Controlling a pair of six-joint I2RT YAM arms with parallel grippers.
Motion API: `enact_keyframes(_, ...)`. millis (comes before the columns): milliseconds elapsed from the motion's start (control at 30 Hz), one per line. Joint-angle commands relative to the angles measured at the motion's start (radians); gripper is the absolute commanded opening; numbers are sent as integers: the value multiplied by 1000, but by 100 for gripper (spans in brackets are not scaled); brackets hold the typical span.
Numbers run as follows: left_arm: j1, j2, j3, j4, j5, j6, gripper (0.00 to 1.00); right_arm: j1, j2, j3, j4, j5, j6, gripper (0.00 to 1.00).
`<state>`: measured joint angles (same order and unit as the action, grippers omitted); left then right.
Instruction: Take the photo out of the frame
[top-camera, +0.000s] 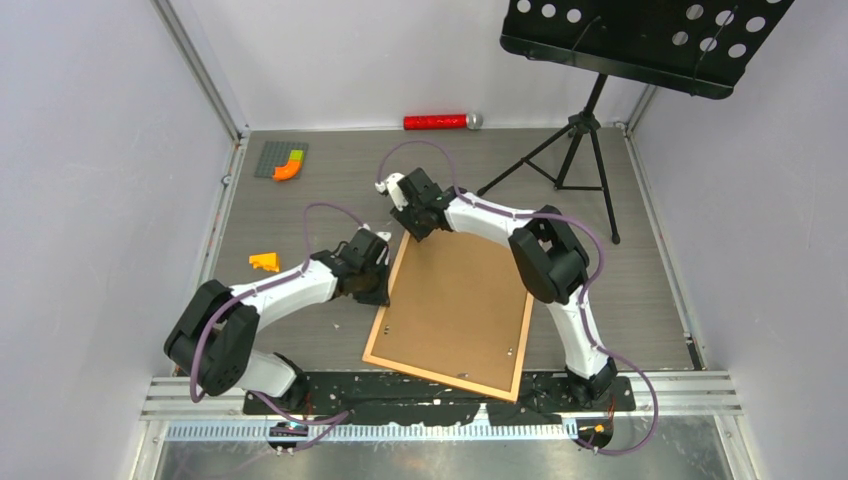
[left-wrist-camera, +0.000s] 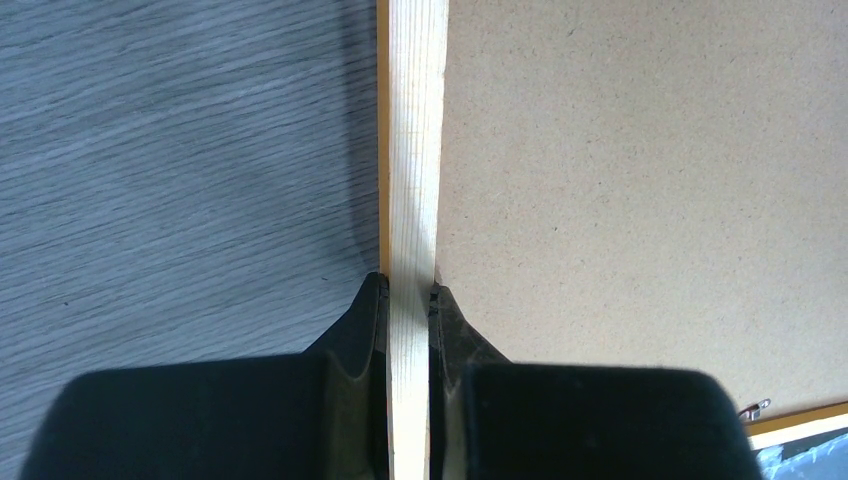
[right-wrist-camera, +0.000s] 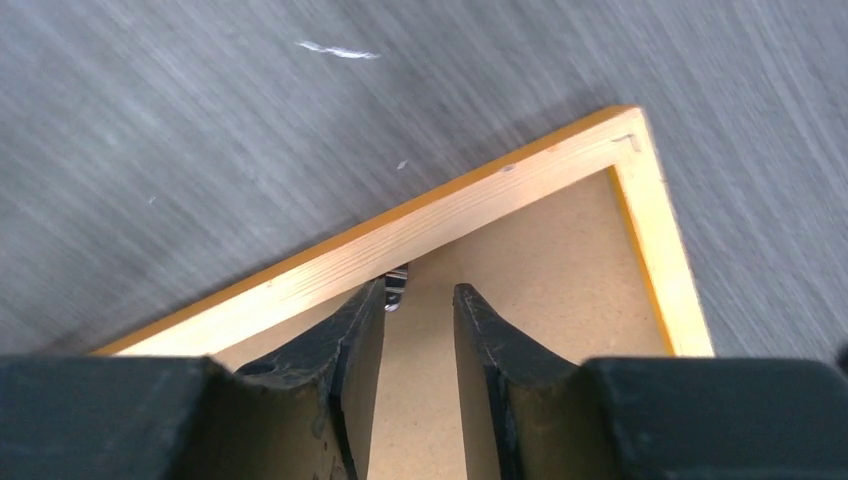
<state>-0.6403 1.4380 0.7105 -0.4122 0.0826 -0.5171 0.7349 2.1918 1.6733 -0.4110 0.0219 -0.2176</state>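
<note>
The frame (top-camera: 386, 300) lies face down on the table, its thin orange border round the plain brown backing board (top-camera: 455, 300). The photo is hidden beneath the board. My left gripper (top-camera: 383, 287) is shut on the frame's left rail; in the left wrist view the pale wood rail (left-wrist-camera: 412, 150) runs between its fingers (left-wrist-camera: 370, 320), with the left gripper (left-wrist-camera: 408, 295) clamped on it. My right gripper (top-camera: 418, 233) is open over the frame's far corner. In the right wrist view the right gripper (right-wrist-camera: 420, 295) hovers over the board (right-wrist-camera: 540, 260), beside a small metal clip (right-wrist-camera: 397, 285) under the rail (right-wrist-camera: 450, 215).
A black music stand (top-camera: 580, 140) stands at the back right, its tripod legs near the right arm. A red cylinder (top-camera: 436, 121) lies at the back wall. A grey baseplate with an orange brick (top-camera: 280, 160) and a loose orange piece (top-camera: 265, 262) sit at the left.
</note>
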Motion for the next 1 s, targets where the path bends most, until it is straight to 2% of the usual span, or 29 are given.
enact_keyframes(0,-22,61,-96,-188,119,-17,0,-4,6,-38,217,162,109,38)
enact_keyframes(200,-27,52,-100,-187,128,-19,0,-6,71,42,153,167,241,38)
enact_keyframes(333,-27,49,-115,-179,131,-31,0,-17,107,74,65,275,337,30)
enact_keyframes(667,-32,42,-124,-154,143,-83,0,-48,73,7,85,238,553,9)
enact_keyframes(867,-51,28,-125,-132,142,-117,0,-48,45,-37,136,161,606,9)
enact_keyframes(967,-54,22,-131,-134,141,-142,0,-48,15,-59,173,142,578,17)
